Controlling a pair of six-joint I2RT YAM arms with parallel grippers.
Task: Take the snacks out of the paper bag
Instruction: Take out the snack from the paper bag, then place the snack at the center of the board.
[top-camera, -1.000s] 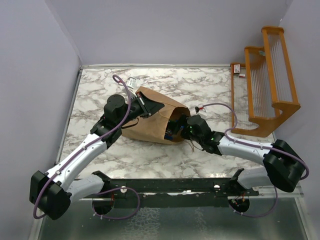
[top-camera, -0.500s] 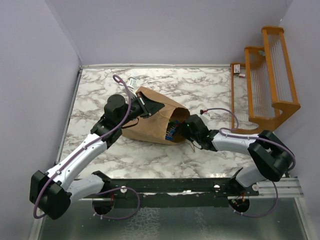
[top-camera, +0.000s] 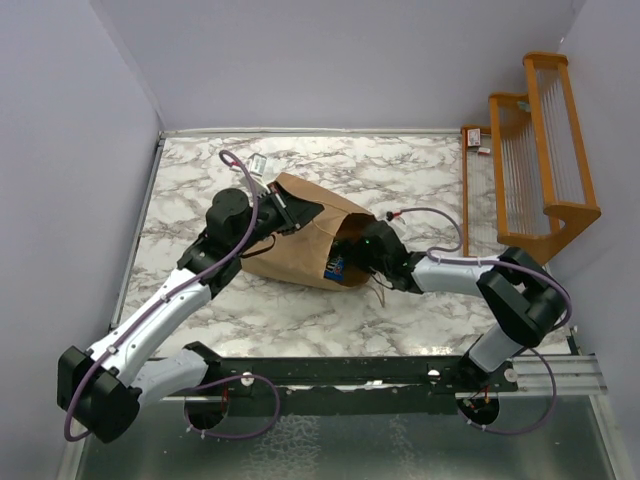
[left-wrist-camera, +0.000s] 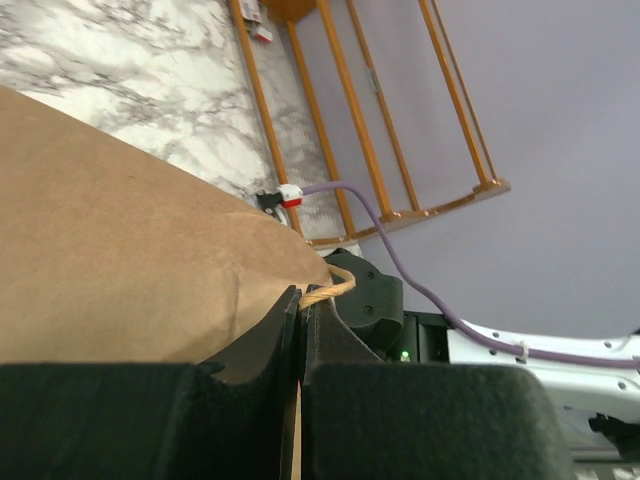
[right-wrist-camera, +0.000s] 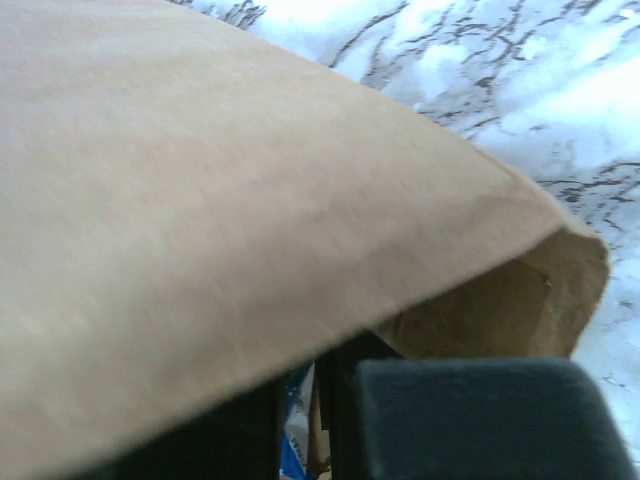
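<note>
Jaws of left gripper (top-camera: 290, 212) pressed together, pinching a handle of the paper bag (top-camera: 300, 252). The twisted handle (left-wrist-camera: 332, 289) pokes out beside the fingertips. Bag is matte brown kraft, lying on its side on the marble table (top-camera: 200, 180), mouth facing right. Right gripper (top-camera: 357, 250) is at the mouth, its fingertips hidden under the paper, jaws slightly open; whether they are moving cannot be determined. One glossy blue snack packet (top-camera: 335, 268) shows inside, just beside them; other contents are hidden.
</note>
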